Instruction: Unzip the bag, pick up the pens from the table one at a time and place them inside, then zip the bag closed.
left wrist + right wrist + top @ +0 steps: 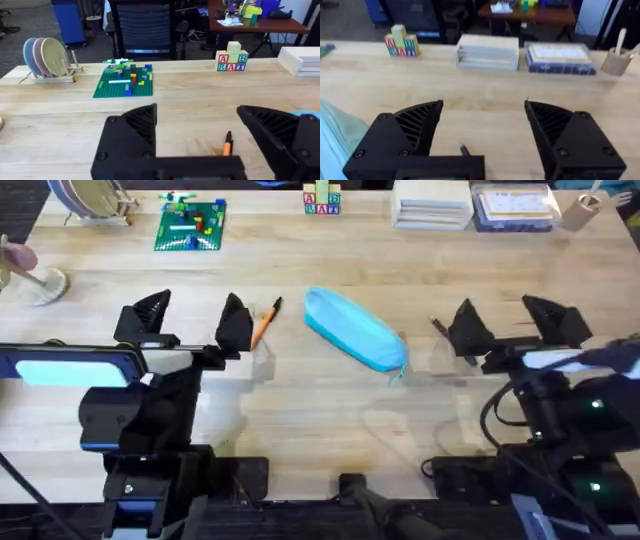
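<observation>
The orange pen (264, 326) is almost wholly in view beside the left gripper (192, 322) in the overhead view, its lower end at the finger's edge; from the left wrist, just its black tip and a bit of orange (227, 145) poke up above the gripper's body. The dark pen (439, 328) is a sliver beside the right gripper (508, 326), its middle covered, the other end showing below the finger; from the right wrist, a short stub (464, 148) shows. The bag (337, 137) is cut off by that picture's edge. Its zipper (398, 372) is too small to tell whether open or closed.
</observation>
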`<move>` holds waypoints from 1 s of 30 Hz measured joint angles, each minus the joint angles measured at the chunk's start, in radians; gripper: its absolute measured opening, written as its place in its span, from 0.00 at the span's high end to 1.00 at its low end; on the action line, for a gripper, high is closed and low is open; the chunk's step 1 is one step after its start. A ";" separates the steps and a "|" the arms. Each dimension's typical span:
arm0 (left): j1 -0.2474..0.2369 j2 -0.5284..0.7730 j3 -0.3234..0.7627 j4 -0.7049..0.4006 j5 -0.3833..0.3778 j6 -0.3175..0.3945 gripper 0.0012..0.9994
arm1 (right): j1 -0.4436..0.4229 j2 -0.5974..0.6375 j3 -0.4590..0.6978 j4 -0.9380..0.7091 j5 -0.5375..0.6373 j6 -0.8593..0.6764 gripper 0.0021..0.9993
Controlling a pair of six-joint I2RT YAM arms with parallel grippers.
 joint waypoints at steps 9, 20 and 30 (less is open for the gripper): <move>0.000 0.000 0.022 -0.026 0.000 0.000 0.01 | 0.000 0.000 0.004 0.055 -0.003 0.000 0.00; 0.000 0.013 0.270 -0.277 -0.018 0.000 0.01 | 0.000 0.002 0.243 -0.263 -0.004 0.000 0.00; 0.000 0.359 0.569 -0.407 -0.028 0.030 0.01 | 0.000 0.174 0.535 -0.514 -0.004 0.001 0.00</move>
